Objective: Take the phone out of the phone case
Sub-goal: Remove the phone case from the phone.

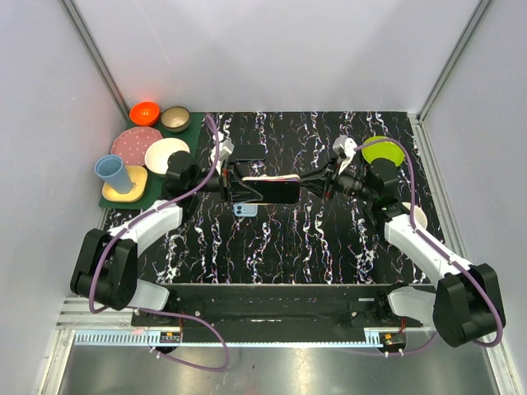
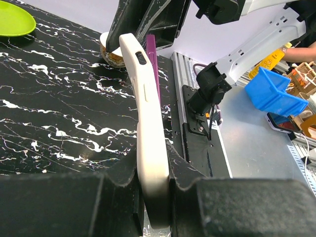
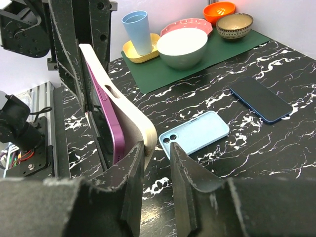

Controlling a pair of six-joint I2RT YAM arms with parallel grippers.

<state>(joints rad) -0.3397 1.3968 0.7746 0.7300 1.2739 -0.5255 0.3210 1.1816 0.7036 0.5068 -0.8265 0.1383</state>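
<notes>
Top view: the left gripper [image 1: 245, 189] and right gripper [image 1: 305, 186] meet at a cream phone case [image 1: 270, 178] held on edge above the table's [image 1: 329, 247] middle.

Left wrist: its fingers pinch the case's end hard, with the purple phone [image 2: 152, 59] seated along it.

Right wrist: its fingers sit narrowly apart at the case's corner, and I cannot tell whether they grip. It is probably best to peel that corner lip away while the left holds firm.
</notes>
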